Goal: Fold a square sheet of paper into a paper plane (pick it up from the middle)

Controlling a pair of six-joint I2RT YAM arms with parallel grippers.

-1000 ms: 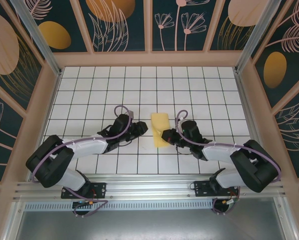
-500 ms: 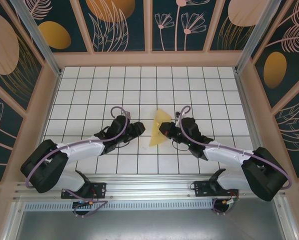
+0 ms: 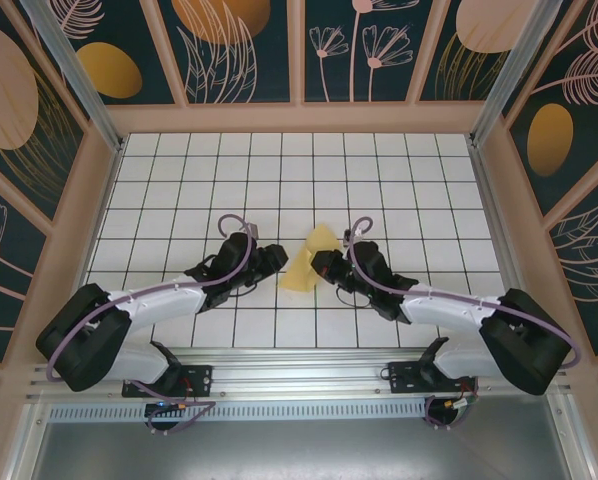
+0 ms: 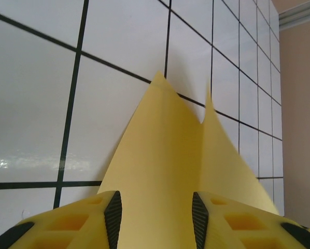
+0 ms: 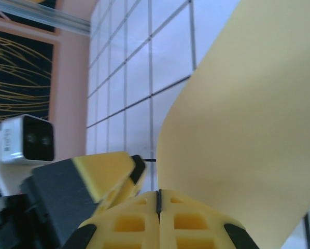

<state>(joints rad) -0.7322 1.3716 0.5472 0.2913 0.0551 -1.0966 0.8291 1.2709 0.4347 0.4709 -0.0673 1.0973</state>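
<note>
The square sheet of paper (image 3: pixel 307 262) is a pale-yellow creased shape, raised off the white grid table (image 3: pixel 179 170) between both grippers, its point toward the back. My right gripper (image 3: pixel 322 266) is shut, and the paper's right edge runs into its closed tips. In the right wrist view the paper (image 5: pixel 248 129) curves up just past the shut gripper (image 5: pixel 159 198). My left gripper (image 3: pixel 278 259) stands open at the paper's left side. In the left wrist view the paper (image 4: pixel 165 155) lies beyond the fingers of the open gripper (image 4: pixel 155 205), its two peaks pointing away.
A finger of the left gripper (image 5: pixel 108 168) sits close to the right gripper's tips. Wooden walls (image 3: pixel 89 190) and metal posts ring the tiled table. Both arm bases stand on the rail (image 3: pixel 299 375) at the near edge.
The paper went from a flat rectangle on the tiles to a lifted, twisted shape leaning left. The right gripper moved forward and left with it. The left gripper stayed close beside it.
</note>
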